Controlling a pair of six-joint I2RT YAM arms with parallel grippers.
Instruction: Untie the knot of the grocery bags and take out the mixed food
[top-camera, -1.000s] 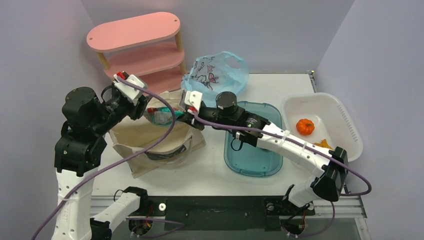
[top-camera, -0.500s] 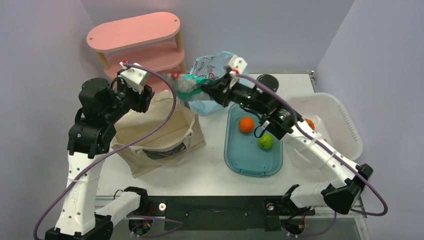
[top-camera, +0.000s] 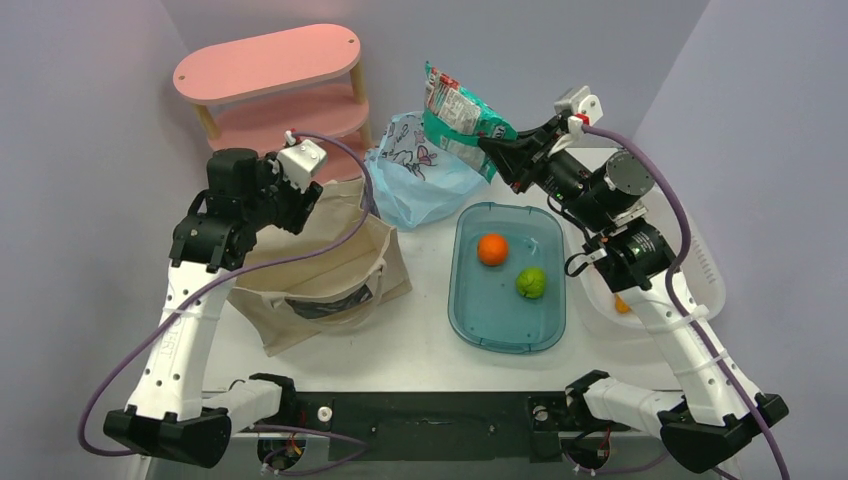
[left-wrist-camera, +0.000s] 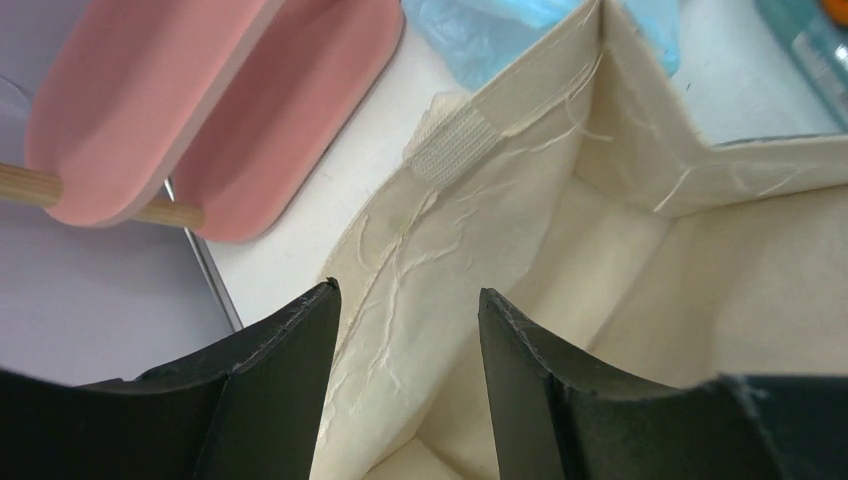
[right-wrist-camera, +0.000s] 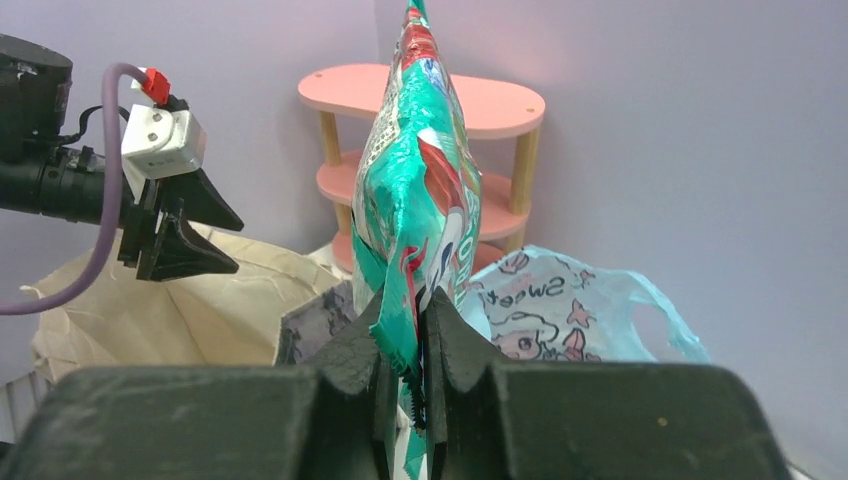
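Note:
My right gripper (top-camera: 497, 148) is shut on the edge of a green-white-red snack packet (top-camera: 458, 115) and holds it high above the table; the packet shows upright in the right wrist view (right-wrist-camera: 415, 190). The light blue printed plastic bag (top-camera: 415, 172) lies crumpled at the back, also in the right wrist view (right-wrist-camera: 570, 300). An orange fruit (top-camera: 492, 249) and a green fruit (top-camera: 531, 282) lie in the teal tub (top-camera: 480, 325). My left gripper (top-camera: 306, 210) is open, jaws apart over the rim of the beige canvas tote (left-wrist-camera: 470, 200), holding nothing.
A pink three-tier shelf (top-camera: 270, 62) stands at the back left. The beige tote (top-camera: 320, 275) sits left of the tub. A white basket (top-camera: 700, 260) at the right is mostly hidden by my right arm, with something orange (top-camera: 622, 303) showing in it.
My right gripper has risen and swung right with the snack packet, from the tote to high above the blue bag. My left gripper has moved down over the tote's rim.

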